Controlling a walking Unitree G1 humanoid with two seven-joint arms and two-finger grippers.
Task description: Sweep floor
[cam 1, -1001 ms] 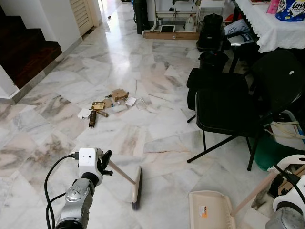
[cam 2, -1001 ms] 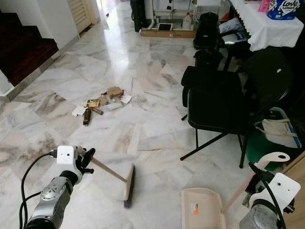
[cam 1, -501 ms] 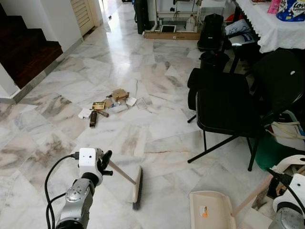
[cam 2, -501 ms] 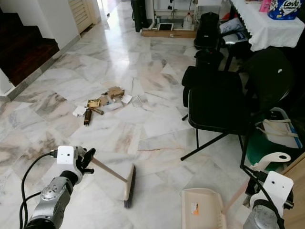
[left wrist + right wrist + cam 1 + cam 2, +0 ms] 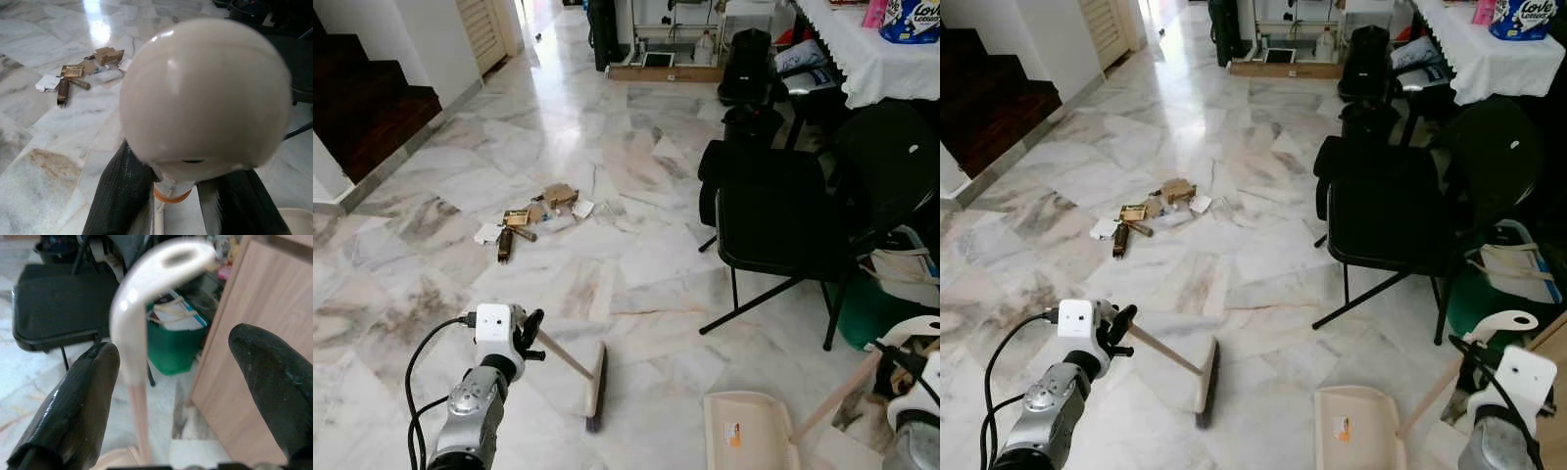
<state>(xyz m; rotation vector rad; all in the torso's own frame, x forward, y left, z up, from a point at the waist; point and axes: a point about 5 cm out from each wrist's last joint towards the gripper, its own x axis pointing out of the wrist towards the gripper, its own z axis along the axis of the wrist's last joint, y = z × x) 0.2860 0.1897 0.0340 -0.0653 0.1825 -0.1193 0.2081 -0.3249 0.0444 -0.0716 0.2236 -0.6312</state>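
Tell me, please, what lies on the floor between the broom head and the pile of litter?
Nothing: bare marble floor runs from the broom head to the litter pile, as both eye views show.

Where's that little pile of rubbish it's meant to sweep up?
In the head views, the rubbish pile lies on the marble floor ahead and to the robot's left, beyond the broom head and left of the black folding chair.
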